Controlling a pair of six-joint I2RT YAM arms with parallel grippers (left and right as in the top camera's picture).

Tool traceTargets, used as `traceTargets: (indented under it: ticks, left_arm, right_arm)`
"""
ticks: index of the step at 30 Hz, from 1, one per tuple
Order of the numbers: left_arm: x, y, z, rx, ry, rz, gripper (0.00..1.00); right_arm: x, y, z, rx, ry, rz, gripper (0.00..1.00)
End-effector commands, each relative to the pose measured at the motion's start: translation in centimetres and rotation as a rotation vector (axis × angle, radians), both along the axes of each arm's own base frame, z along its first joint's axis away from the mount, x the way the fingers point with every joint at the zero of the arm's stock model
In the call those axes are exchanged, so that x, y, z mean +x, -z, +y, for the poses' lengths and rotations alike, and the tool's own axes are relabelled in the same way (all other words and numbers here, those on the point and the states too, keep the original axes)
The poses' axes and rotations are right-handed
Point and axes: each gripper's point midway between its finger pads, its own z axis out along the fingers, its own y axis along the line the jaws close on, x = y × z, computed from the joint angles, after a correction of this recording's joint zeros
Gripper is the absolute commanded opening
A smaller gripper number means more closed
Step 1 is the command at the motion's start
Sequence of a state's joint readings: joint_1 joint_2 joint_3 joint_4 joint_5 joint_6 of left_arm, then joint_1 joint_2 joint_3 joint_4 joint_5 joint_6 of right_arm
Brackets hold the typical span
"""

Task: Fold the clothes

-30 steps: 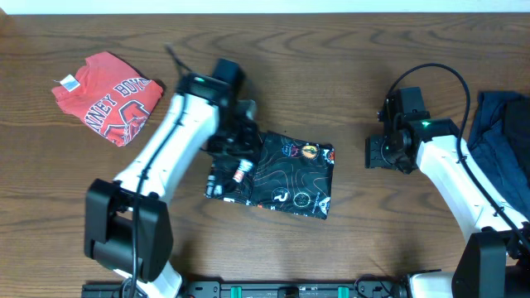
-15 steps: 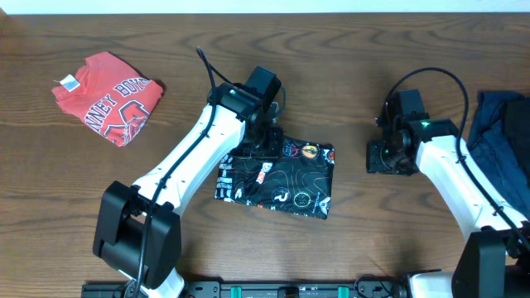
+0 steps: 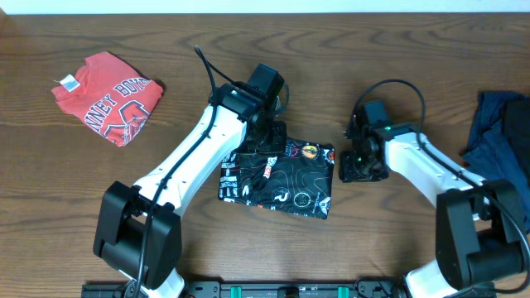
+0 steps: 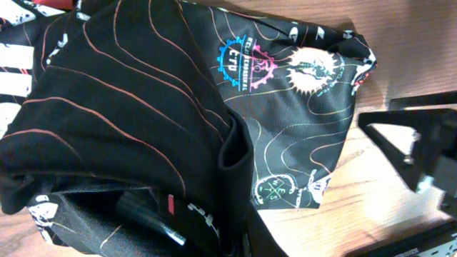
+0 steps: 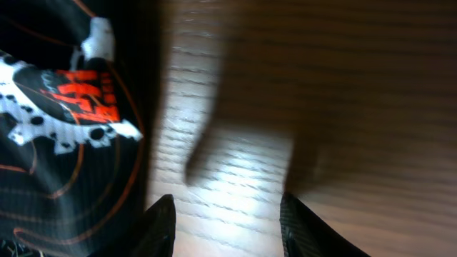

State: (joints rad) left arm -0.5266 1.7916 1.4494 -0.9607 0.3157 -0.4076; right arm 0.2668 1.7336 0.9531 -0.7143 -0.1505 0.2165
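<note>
Wooden table (image 3: 397, 50) carries the black T-shirt (image 3: 290, 178) at its middle, folded into a rough rectangle, with orange contour lines and badges showing. The left gripper (image 3: 267, 142) is over the middle of the shirt's back edge, its fingers closed tight on a raised fold of the cloth. The right gripper (image 3: 362, 165) hangs just right of the shirt, fingers apart over bare wood, holding nothing. A red T-shirt (image 3: 108, 95) lies far left; navy clothes (image 3: 497, 132) are heaped at the right edge.
</note>
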Motion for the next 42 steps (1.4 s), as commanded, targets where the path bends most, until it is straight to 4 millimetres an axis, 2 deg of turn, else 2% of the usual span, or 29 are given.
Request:
traceTargets:
  ticks: [1, 5, 15, 22, 24, 25, 26, 31, 34, 36, 39, 42]
  left_arm:
    - [0.2, -0.8, -0.6, -0.026, -0.002, -0.009, 0.06]
    - [-0.2, -1.1, -1.1, -0.030, 0.015, -0.016, 0.06]
    - [-1.9, -1.3, -4.6, -0.053, 0.116, -0.055, 0.06]
    - [-2.8, -1.4, -6.1, -0.065, 0.153, -0.066, 0.08]
    - [-3.0, -1.4, -6.3, -0.067, 0.162, -0.067, 0.17]
    - [-3.1, -1.4, -6.5, -0.068, 0.166, -0.068, 0.27]
    - [-3.3, -1.4, -6.6, -0.069, 0.171, -0.068, 0.33]
    - [-4.5, -2.0, -7.9, -0.139, 0.207, -0.024, 0.40]
    - [-4.5, -2.6, -7.4, -0.144, 0.243, -0.046, 0.40]
    - [-3.9, -3.3, -6.2, -0.124, 0.233, -0.080, 0.40]
    - [-2.0, -4.3, -2.8, -0.041, 0.154, -0.148, 0.40]
    - [0.5, -5.3, 1.2, 0.043, 0.049, -0.220, 0.40]
  right_arm:
    - [-0.6, 1.1, 0.9, 0.004, 0.004, 0.035, 0.46]
    - [-0.7, 1.7, 1.4, 0.008, 0.003, 0.047, 0.46]
    - [-0.8, 1.8, 1.6, 0.008, 0.001, 0.049, 0.46]
    - [-0.8, 1.8, 1.6, 0.008, 0.001, 0.049, 0.46]
    - [-0.8, 1.8, 1.6, 0.008, 0.001, 0.050, 0.46]
    - [-0.8, 1.8, 1.6, 0.008, 0.001, 0.050, 0.47]
    - [-0.8, 1.8, 1.6, 0.008, 0.001, 0.050, 0.46]
    - [-0.8, 1.8, 1.6, 0.007, 0.001, 0.050, 0.47]
    - [-0.8, 1.8, 1.5, 0.003, -0.002, 0.050, 0.47]
    - [-0.8, 1.9, 1.1, -0.013, 0.002, 0.047, 0.47]
    - [-0.4, 1.6, 0.9, -0.013, -0.007, 0.034, 0.49]
    - [0.8, 0.3, 0.8, -0.003, -0.007, -0.002, 0.49]
